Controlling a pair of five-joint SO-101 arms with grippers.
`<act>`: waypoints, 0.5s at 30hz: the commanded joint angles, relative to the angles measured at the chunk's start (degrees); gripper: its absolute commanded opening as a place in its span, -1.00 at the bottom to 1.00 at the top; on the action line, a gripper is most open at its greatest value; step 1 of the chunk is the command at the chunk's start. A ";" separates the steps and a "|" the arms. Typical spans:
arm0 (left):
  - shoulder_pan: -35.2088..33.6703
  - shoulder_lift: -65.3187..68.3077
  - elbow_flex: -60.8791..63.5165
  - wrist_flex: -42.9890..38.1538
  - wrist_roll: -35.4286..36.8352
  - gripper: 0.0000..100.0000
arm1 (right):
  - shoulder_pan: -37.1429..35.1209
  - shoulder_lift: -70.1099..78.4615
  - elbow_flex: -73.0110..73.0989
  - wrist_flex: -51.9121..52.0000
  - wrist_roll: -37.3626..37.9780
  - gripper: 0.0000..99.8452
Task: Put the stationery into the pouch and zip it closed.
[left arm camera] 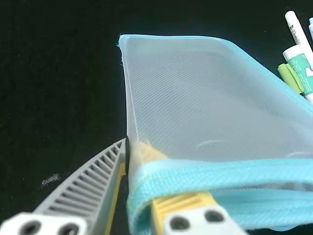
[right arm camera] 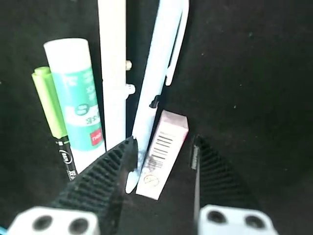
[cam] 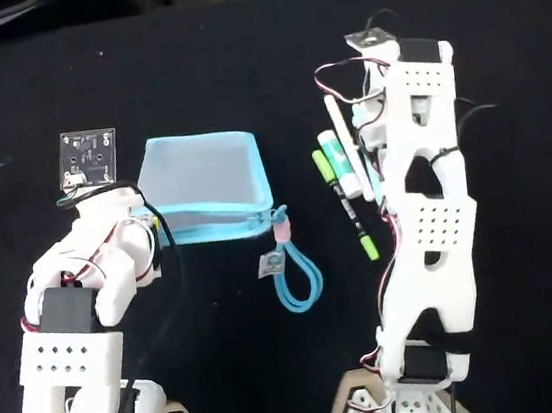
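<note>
Your left pincer [left arm camera: 133, 145] is clamped on the pouch [cam: 202, 175]. Taking the high view as the clock face, it nips the seam at the pouch's 8 o'clock corner. The grey ribbed finger [left arm camera: 85, 188] sits outside the mesh, and the yellow finger [left arm camera: 183, 205] shows beneath the blue zip band. Your right pincer [right arm camera: 162, 144] stands apart, one ribbed finger on each side of an eraser [right arm camera: 165, 161]. The tip of a pale blue pen [right arm camera: 159, 63] lies just beside one of those fingers. The pouch lies flat on the black table [cam: 139, 72], a little toward 10 o'clock from the table's middle, with its zip along the 6 o'clock edge. You cannot tell from these views whether that zip is open. The zip pull [cam: 282, 228] with its pink tab sits at the pouch's 4 o'clock corner. A blue loop [cam: 298, 279] and a small tag [cam: 271, 264] trail off toward 5 o'clock. All the stationery is outside the pouch, at 3 o'clock from it and apart from its edge. A green marker [cam: 347, 206], a glue stick [cam: 340, 166] and a white pen [cam: 346, 147] lie side by side, running roughly 12 to 6. Your right arm hangs over the 3 o'clock side of that group.
</note>
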 commanded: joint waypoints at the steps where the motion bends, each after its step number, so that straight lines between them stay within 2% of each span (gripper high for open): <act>1: -0.75 -0.44 -0.13 -0.79 0.53 -0.94 | -0.18 -0.75 0.48 0.35 0.09 -0.64; 15: -0.75 -0.44 -0.13 -0.62 0.53 -0.94 | 5.19 -0.84 3.47 -3.25 4.04 -0.65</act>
